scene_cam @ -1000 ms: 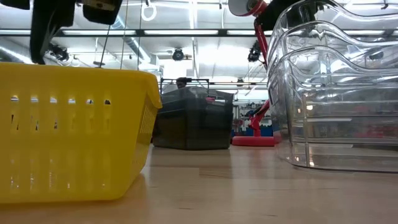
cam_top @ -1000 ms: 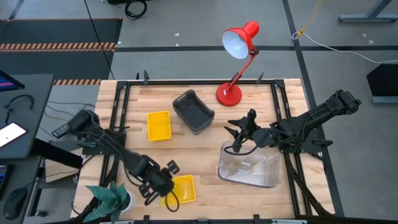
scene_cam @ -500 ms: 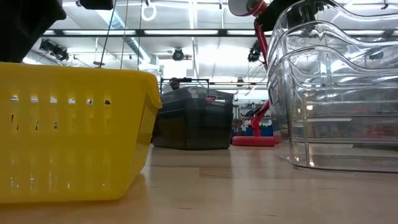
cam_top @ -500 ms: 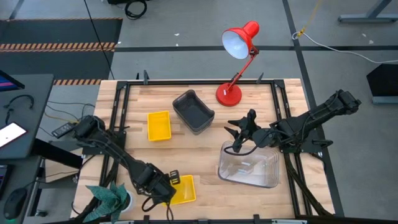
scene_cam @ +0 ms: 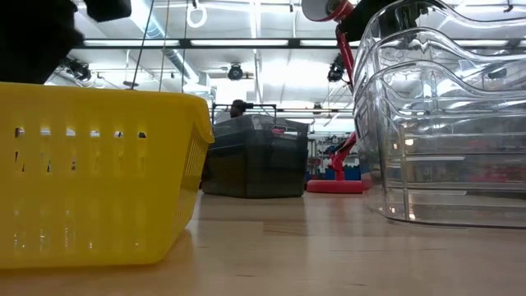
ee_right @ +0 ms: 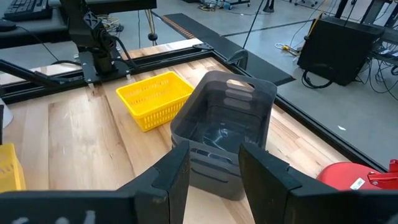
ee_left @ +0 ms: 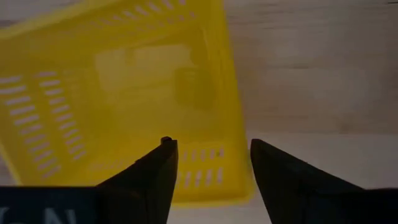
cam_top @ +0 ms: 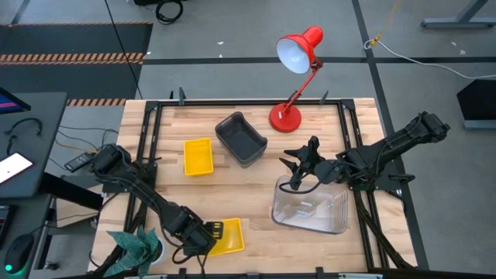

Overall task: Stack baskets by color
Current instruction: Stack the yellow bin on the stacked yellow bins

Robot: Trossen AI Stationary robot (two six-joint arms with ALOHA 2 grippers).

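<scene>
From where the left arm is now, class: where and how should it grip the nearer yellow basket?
Grip the yellow basket by its thin slotted end wall, descending from above with one jaw inside, one outside. It sits upright, open-topped, and the open left gripper already straddles that rim.

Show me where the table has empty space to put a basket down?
Bare wood lies mid-table between the grey baskets, near yellow basket and clear baskets. There is also room at the back left corner, behind the far yellow basket. It is crowded around the lamp and at the near left by the plant.
</scene>
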